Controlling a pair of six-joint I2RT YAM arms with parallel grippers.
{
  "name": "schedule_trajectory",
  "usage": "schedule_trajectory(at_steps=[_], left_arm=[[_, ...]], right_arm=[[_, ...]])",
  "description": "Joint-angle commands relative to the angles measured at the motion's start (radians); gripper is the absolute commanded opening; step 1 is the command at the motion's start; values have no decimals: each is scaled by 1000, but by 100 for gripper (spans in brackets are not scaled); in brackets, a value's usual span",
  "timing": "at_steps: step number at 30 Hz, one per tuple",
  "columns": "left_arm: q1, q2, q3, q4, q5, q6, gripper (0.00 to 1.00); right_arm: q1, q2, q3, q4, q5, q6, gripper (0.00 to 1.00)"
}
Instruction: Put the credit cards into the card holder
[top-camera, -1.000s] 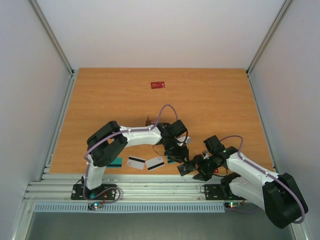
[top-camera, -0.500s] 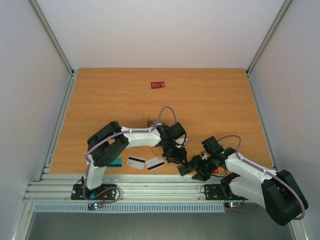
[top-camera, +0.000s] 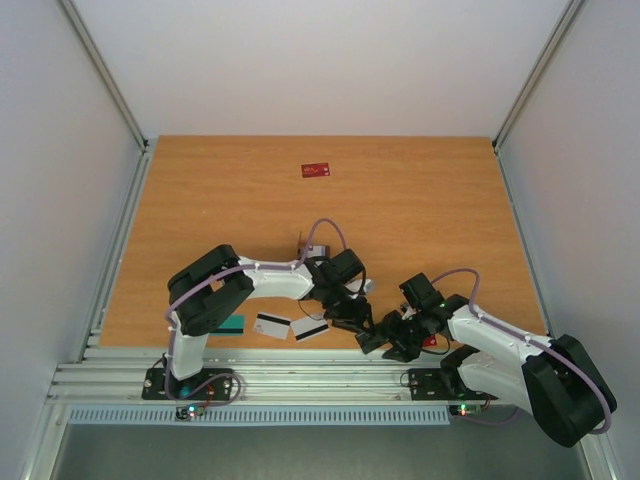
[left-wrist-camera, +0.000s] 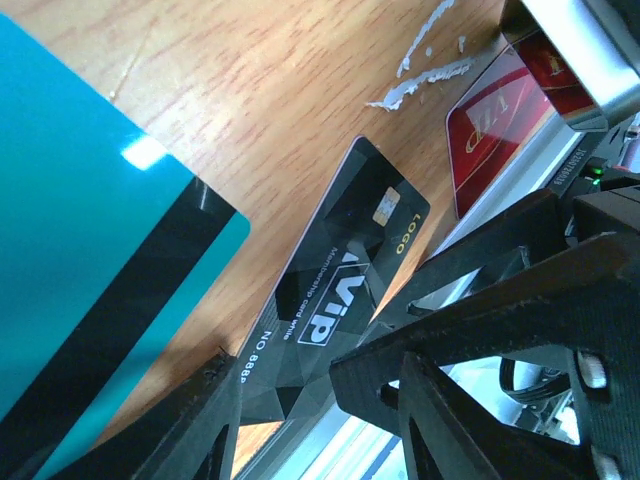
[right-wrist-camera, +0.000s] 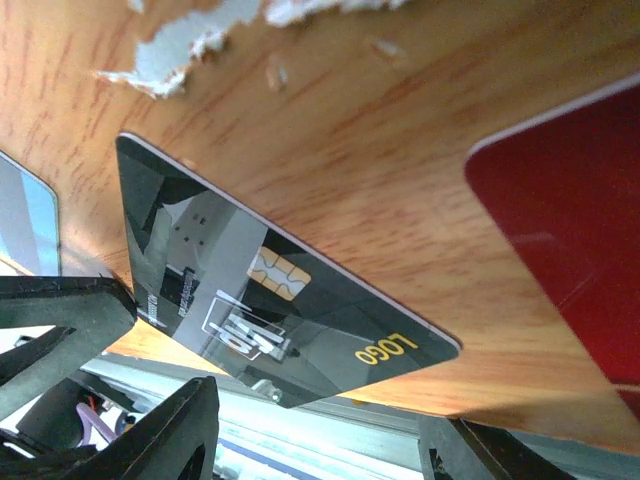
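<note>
Hanging over the table's (top-camera: 420, 220) near edge at 6 o'clock, the black card (right-wrist-camera: 260, 290) lay flat with one long side out past the wood. The right gripper (right-wrist-camera: 320, 450) sat under that overhang, its jaws apart on either side of the card's free edge and not visibly touching it. The left gripper (left-wrist-camera: 300, 425) was at the card's short end with its fingers apart along the two long edges; whether they pinched the card could not be told.

A teal card with a black stripe (left-wrist-camera: 90, 290) lay just beside the black one at its 9 o'clock, and a red card (left-wrist-camera: 495, 130) lay near it at 3 o'clock, close to the right gripper.

Along the near edge at 7 o'clock were another teal card (top-camera: 230, 324) and two white cards (top-camera: 290, 326), side by side. A second red card (top-camera: 316, 170) lay alone at 12 o'clock, well apart from the rest.

The brown card holder (top-camera: 300, 243) sat near the table's middle, mostly hidden behind the left arm. What it held could not be made out.
</note>
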Motion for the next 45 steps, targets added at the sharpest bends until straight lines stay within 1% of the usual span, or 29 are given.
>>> schedule_trajectory(at_steps=[1, 6, 12, 17, 24, 27, 34, 38, 45], left_arm=[[-36, 32, -61, 60, 53, -60, 46], [-47, 53, -67, 106, 109, -96, 46], [-55, 65, -79, 173, 140, -141, 46], [-55, 71, -88, 198, 147, -166, 46], [-55, 85, -103, 229, 166, -188, 45], [-55, 87, -101, 228, 173, -187, 45], [-55, 86, -86, 211, 175, -172, 45], [-55, 77, -73, 201, 179, -160, 45], [-47, 58, -65, 179, 184, -146, 45]], right_arm=[[18, 73, -77, 288, -22, 50, 56], [19, 76, -80, 297, -17, 47, 54], [19, 84, -93, 319, -14, 38, 50], [19, 89, -102, 338, -18, 33, 45], [19, 74, -99, 352, -28, 27, 35], [19, 48, -80, 325, -32, 18, 31], [19, -28, -14, 177, -29, -34, 23], [19, -53, 22, 121, -31, -51, 20], [19, -71, 70, 74, -41, -69, 19]])
